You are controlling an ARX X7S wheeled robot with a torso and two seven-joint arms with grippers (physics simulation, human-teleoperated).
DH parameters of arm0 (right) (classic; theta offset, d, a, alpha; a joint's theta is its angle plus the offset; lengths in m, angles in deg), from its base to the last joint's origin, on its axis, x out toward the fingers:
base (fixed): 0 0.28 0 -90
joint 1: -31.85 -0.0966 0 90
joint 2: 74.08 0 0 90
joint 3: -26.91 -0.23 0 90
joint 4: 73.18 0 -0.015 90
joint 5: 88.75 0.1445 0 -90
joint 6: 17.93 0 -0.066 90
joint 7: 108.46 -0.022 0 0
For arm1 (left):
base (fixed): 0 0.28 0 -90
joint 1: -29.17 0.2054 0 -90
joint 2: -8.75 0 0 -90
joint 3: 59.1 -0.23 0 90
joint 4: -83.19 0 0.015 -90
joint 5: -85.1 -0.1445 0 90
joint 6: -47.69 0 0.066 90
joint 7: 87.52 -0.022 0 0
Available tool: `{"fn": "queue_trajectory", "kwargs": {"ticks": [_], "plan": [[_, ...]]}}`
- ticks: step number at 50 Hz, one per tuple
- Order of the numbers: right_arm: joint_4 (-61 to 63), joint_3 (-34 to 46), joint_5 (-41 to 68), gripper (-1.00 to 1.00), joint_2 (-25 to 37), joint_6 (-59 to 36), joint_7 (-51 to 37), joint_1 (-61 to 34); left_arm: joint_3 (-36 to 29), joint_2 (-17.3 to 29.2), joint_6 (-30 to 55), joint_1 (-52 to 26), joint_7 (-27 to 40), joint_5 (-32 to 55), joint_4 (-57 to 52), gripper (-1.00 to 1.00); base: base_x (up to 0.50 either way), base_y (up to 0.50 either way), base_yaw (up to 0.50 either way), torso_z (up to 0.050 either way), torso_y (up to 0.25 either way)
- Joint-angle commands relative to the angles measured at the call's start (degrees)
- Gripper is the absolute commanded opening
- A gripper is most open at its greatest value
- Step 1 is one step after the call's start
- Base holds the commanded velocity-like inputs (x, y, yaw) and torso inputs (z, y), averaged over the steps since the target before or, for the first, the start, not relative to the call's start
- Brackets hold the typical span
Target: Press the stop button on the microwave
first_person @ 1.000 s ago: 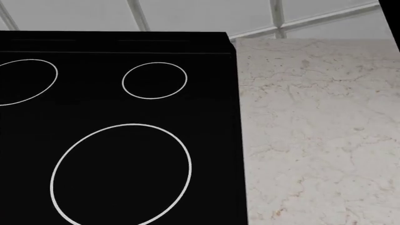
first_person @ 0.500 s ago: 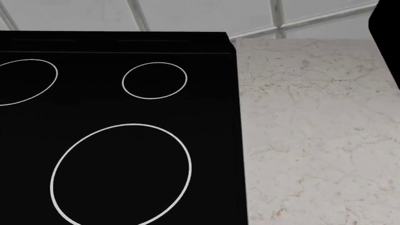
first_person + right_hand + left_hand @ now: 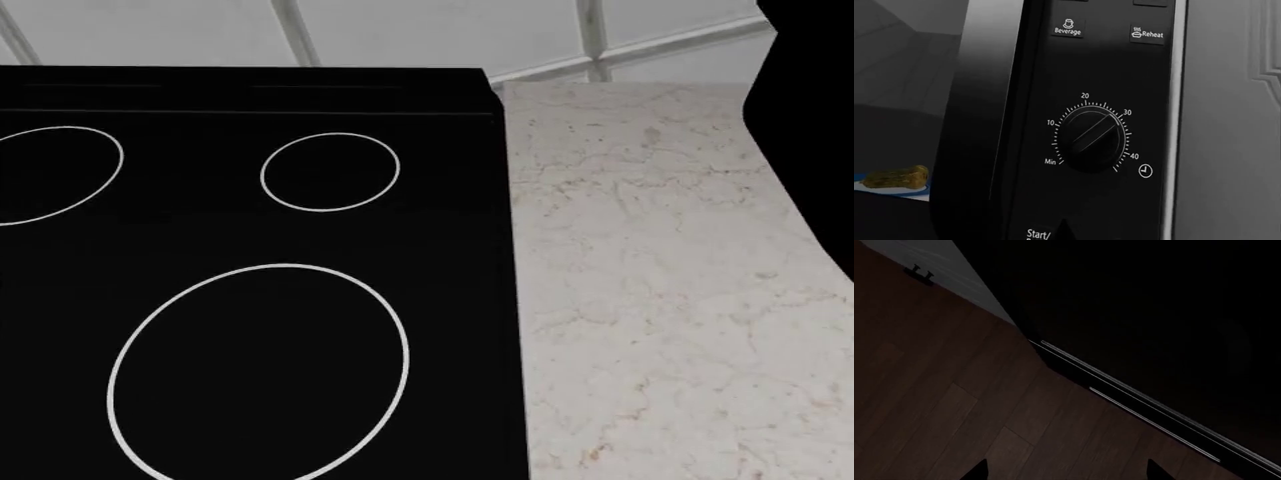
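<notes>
1. Right wrist view sits close to the glossy black microwave control panel (image 3: 1101, 120). The round black timer dial with white minute marks (image 3: 1091, 138) fills the middle, with the small "Beverage" button (image 3: 1067, 28) and "Reheat" button (image 3: 1147, 34) past it.

2. The stop button itself is not readable. Only the white "Start/" label (image 3: 1039, 233) peeks in at the frame edge, cut off, so the stop key probably sits near there, out of shot.

3. Right claw: one dark pointed tip (image 3: 1065, 231) pokes in beside that label. I cannot tell how wide the jaws stand.

4. Biggest risk, as I judge it: that tip is right at the start label. A push from here could hit start instead of stop.

5. Second risk: brushing the dial on the way across and turning the timer.

6. Behind the dark door glass, a yellowish-brown piece of food (image 3: 895, 177) rests on a blue-rimmed plate (image 3: 894, 194).

7. Head view gives no help: black glass cooktop with white ring burners (image 3: 254, 270), speckled cream marble counter (image 3: 654, 300), and a black mass of arm (image 3: 814, 120) at the right edge. Panel unseen, so aiming rests on one wrist camera alone.

8. Left claw hangs low over the dark brown wooden floor (image 3: 934, 405), two tips (image 3: 1064, 472) well apart, spread wide and empty, beside a black appliance front with a thin silver trim line (image 3: 1134, 400). It is well out of the action.
</notes>
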Motion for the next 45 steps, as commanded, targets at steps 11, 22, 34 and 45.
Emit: {"fn": "queue_trajectory", "kwargs": {"ticks": [11, 22, 34, 45], "plan": [[5.71, -1.23, 3.06, -1.00, 1.09, -2.11, -4.81, 1.42, 0.00, 0.00, 0.00, 0.00, 0.00, 0.00, 0.00, 1.00, 0.00, 0.00, 0.00, 0.000, 0.000], [5.00, -0.67, 1.93, -1.00, 0.24, -1.56, -3.54, 1.98, 0.00, 0.00, 0.00, 0.00, 0.00, 0.00, 0.00, 1.00, 0.00, 0.00, 0.00, 0.000, 0.000], [5.43, 0.19, 0.99, -1.00, -0.19, -1.20, -3.45, 3.53, 0.00, 0.00, 0.00, 0.00, 0.00, 0.00, 0.00, 1.00, 0.00, 0.00, 0.00, 0.000, 0.000], [5.39, 0.65, 0.48, -1.00, 0.06, -1.73, -3.97, 3.46, 0.00, 0.00, 0.00, 0.00, 0.00, 0.00, 0.00, 1.00, 0.00, 0.00, 0.00, 0.000, 0.000]]}}
